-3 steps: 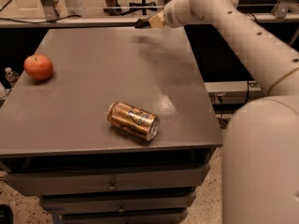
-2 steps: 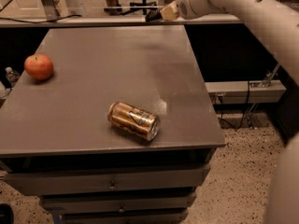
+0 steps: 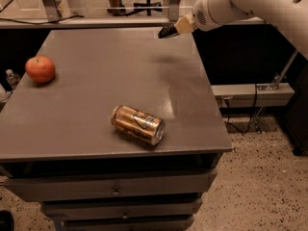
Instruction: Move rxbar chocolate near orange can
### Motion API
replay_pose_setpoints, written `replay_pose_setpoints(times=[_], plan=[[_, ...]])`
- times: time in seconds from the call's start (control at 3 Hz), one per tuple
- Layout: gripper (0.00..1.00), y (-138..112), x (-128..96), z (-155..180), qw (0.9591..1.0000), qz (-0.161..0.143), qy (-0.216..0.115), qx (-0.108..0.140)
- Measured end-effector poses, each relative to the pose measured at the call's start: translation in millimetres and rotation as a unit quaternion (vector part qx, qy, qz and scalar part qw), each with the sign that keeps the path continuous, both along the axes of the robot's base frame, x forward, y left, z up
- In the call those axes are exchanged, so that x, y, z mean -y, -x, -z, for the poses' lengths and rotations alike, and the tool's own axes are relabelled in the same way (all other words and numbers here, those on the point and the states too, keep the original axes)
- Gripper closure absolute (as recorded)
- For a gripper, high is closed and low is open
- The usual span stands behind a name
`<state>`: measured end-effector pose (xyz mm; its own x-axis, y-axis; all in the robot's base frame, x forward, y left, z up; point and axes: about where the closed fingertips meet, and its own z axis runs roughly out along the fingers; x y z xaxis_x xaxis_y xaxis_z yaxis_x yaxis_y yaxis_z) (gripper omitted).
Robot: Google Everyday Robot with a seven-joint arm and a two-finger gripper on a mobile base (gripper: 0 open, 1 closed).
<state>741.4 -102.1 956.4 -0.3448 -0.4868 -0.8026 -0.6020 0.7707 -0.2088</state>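
Note:
The orange can (image 3: pixel 138 124) lies on its side near the front edge of the grey table (image 3: pixel 106 76), golden with a silver rim. My gripper (image 3: pixel 166 32) hangs a little above the table's far right corner, at the end of the white arm (image 3: pixel 226 4) that reaches in from the upper right. Its tip is a dark, narrow shape. The rxbar chocolate does not show anywhere on the table top, and I cannot tell whether the dark tip includes it. The gripper is far behind the can.
A red-orange apple (image 3: pixel 40 69) sits at the table's left edge. Drawers (image 3: pixel 115 191) run below the table front. A rail and chair legs (image 3: pixel 144 4) stand behind the table. Speckled floor and cables (image 3: pixel 260 129) lie to the right.
The arm's big white link has lifted out of the right foreground. The gripper has shifted slightly right along the far edge and risen a little. The can and apple have not moved.

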Motion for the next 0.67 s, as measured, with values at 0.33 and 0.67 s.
replay_pose_setpoints(times=[0.33,0.67], plan=[[1.0,-6,-8,7,0.9999,-0.009,-0.007,-0.008],[1.0,12,-18,18,0.9991,-0.028,-0.001,-0.032]])
